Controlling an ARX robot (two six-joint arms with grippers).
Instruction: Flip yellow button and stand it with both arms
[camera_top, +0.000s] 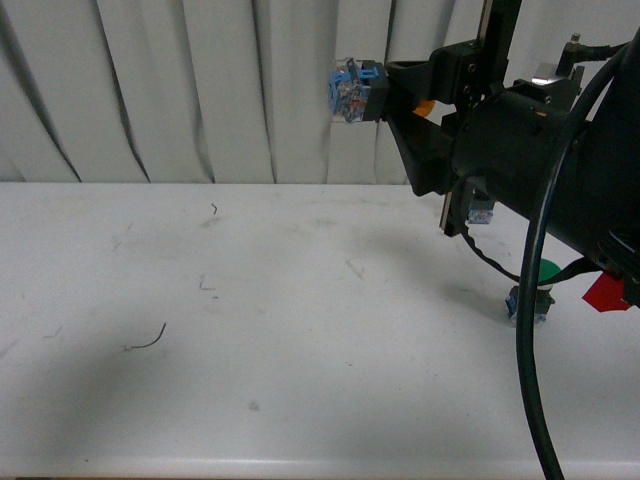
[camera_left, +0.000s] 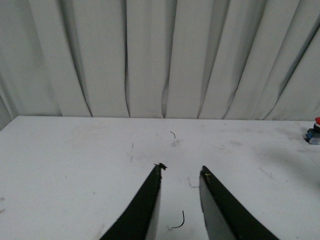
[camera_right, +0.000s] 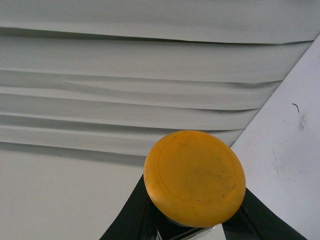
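Right gripper (camera_top: 393, 95) is up high at one o'clock in the front view, jaws clamped on the yellow button (camera_top: 351, 92), well clear of the table (camera_top: 250, 340). The blue-grey base points toward nine o'clock, and the yellow cap fills the right wrist camera. Left gripper (camera_left: 182, 170) hangs over the tabletop, jaws spread, nothing between them. A green-capped button (camera_top: 547, 271) sits on the table at four o'clock, partly hidden by a black cable (camera_top: 522, 330).

The bench (camera_top: 250, 300) lay open across the left and centre of the front frame. At right, the right arm (camera_top: 540, 170), its cable (camera_top: 522, 350) and a green button (camera_top: 545, 272) crowded the way; a curtain (camera_top: 200, 90) closed the back.
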